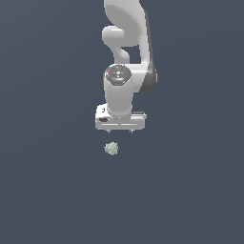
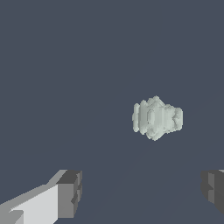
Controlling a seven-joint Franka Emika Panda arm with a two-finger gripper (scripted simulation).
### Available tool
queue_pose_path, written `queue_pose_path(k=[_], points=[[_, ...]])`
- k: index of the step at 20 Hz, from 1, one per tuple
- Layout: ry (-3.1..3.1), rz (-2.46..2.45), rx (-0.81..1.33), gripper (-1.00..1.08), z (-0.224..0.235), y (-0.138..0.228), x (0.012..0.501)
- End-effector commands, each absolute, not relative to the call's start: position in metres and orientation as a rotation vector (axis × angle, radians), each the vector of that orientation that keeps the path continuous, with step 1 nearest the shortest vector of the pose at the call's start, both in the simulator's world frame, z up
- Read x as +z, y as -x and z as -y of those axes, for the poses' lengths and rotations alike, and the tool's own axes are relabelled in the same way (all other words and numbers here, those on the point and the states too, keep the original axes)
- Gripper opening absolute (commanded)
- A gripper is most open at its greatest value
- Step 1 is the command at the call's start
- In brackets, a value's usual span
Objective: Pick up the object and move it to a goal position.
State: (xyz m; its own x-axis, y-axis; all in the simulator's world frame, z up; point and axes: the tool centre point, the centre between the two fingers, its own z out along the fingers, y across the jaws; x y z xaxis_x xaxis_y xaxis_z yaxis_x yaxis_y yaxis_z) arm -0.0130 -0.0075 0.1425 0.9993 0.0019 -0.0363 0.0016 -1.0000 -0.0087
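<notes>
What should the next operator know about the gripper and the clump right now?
Gripper: open, empty, pointing down, fingers spread wide apart.
Clump: lies free on the dark floor, untouched. In the exterior view it sits just below the gripper and slightly toward that view's left; in the wrist view it is not between the fingers.
Done: nothing picked up yet.
Left: line the gripper up over the clump, descend, close on it, carry it to the goal. No goal marker shows in either view.

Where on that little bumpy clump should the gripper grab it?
Probably around the clump's middle, coming straight down from above. It lies alone on the flat floor, is roughly round and narrower than the open gripper, so the fingers could close on its opposite sides.
</notes>
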Motion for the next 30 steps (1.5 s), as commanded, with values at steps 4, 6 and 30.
queue_pose_path(k=[4,6,30], points=[[3.137,0.012,0.055,1.00,0.007,0.013,0.144],[3.144,0.027,0.052,1.00,0.006,0.014,0.146],[3.145,-0.056,0.014,1.00,0.039,-0.011,0.113]])
